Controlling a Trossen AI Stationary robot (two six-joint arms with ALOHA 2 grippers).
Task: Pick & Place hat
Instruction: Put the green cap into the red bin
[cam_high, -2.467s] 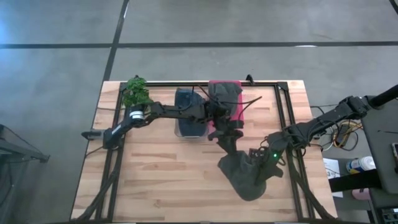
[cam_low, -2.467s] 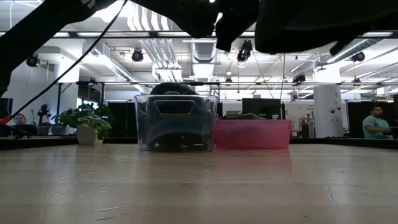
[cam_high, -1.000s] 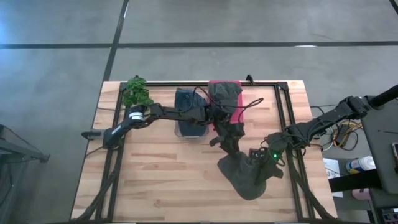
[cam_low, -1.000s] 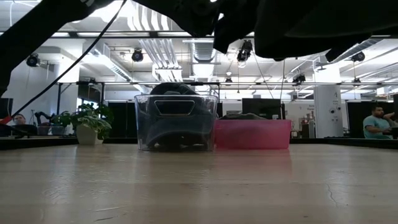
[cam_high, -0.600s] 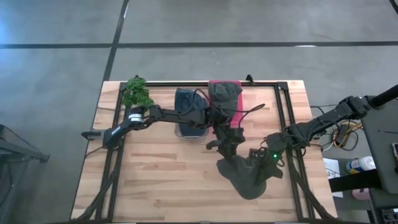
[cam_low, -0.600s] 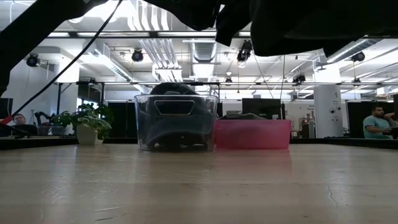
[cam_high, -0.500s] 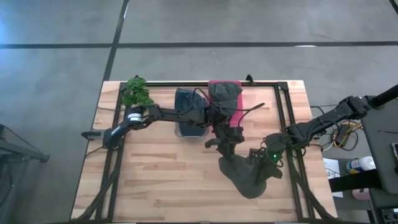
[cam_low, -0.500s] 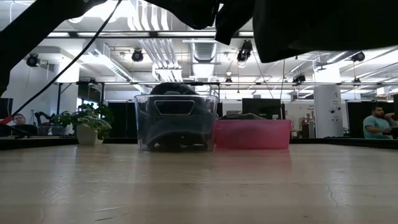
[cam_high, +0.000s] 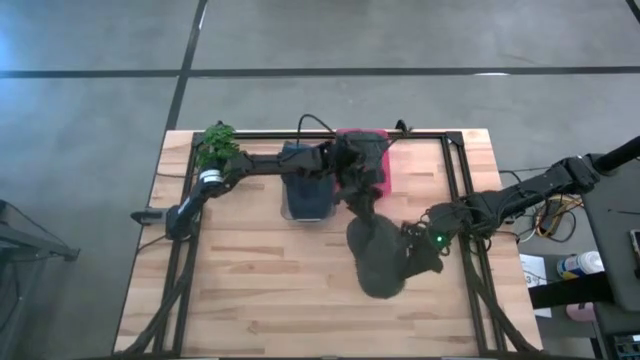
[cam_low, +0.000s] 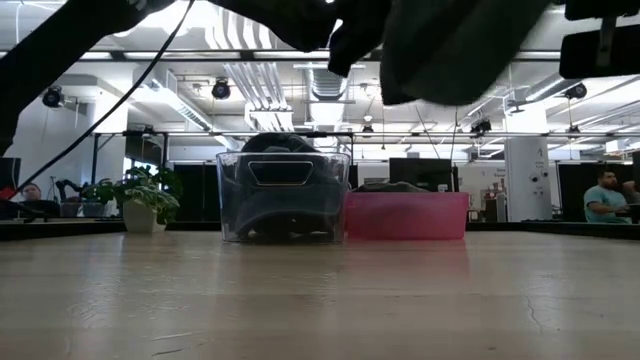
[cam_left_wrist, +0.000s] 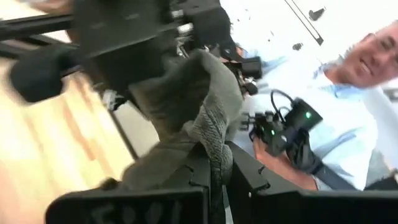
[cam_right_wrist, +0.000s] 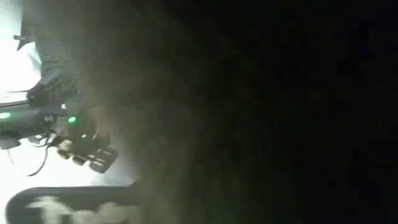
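Both hands are engaged with one dark grey knitted hat (cam_high: 378, 255), which is held clear of the wooden worktop (cam_high: 250, 290). By the left hand (cam_left_wrist: 214, 177) the ribbed edge of the hat is pinched between closed fingers, as is seen plainly in the left wrist view; in the high view this hand (cam_high: 352, 190) is placed just near of the pink bin (cam_high: 383, 172). The right hand (cam_high: 425, 248) is pressed against the right side of the hat, but its fingers are hidden by cloth in every view, so whether they are clenched or released cannot be told. The right wrist view is filled almost wholly by dark fabric.

A clear bin (cam_high: 305, 183), already holding dark cloth, is set just left of the pink one at the far side of the worktop, and a potted plant (cam_high: 219, 148) stands farther left. In the low view a person (cam_low: 603, 196) is seen far back in the room.

The step in hand is judged to be carrying the hat toward a bin. For this to be done well, the pinch on the edge should be kept firm, the hanging body should be lifted clear of the bin wall before being lowered, and the right hand should let go so the cloth is carried to the bin by the left arm alone.
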